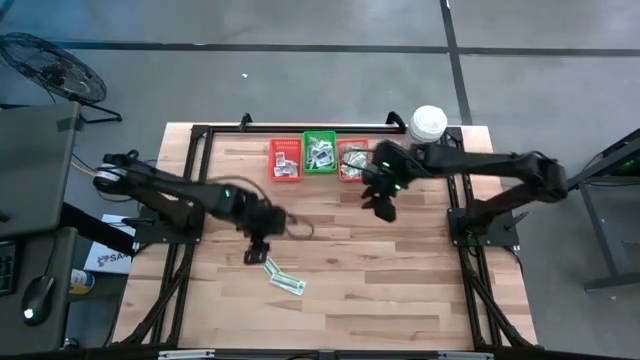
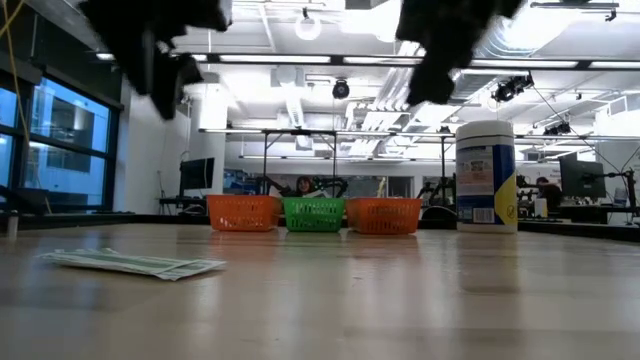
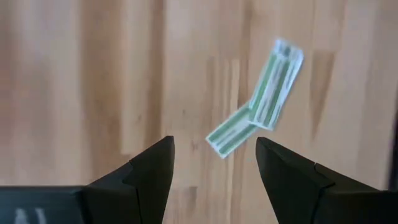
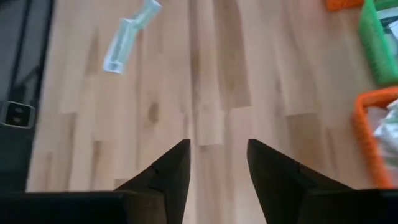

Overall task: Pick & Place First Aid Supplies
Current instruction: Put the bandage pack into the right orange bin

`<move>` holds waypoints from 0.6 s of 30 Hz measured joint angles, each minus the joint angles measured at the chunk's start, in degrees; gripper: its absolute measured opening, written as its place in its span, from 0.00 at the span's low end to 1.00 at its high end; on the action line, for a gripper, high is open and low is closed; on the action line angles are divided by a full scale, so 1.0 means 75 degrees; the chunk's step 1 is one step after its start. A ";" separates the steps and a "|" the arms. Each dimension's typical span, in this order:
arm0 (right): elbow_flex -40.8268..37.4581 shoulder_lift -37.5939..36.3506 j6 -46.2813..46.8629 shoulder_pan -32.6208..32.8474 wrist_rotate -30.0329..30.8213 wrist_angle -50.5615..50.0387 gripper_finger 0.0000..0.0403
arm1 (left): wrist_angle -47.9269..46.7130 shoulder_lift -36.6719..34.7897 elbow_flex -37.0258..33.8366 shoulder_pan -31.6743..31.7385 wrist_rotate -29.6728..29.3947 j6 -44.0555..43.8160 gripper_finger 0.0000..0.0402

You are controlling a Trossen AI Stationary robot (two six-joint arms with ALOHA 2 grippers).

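The left gripper point(image 1: 257, 248) is hovering open and empty over two green-and-white packets point(image 1: 284, 277) lying overlapped on the table point(image 1: 400, 290); it risks pinching both. The right gripper point(image 1: 380, 203) is hanging empty, part-open.

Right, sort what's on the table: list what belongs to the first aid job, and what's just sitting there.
Part of the job:
- two green-and-white strip packets on the bare wood
- packets in the green basket
- packets in the two red baskets
- left tool, open above the strips
- right tool, open and empty

Just sitting there:
- white tub at the back corner
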 joint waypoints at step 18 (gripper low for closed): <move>-0.3151 -0.3857 0.2680 0.2177 0.1894 0.1609 0.37 | 0.1482 0.2250 -0.0853 -0.1086 -0.0020 0.2222 0.55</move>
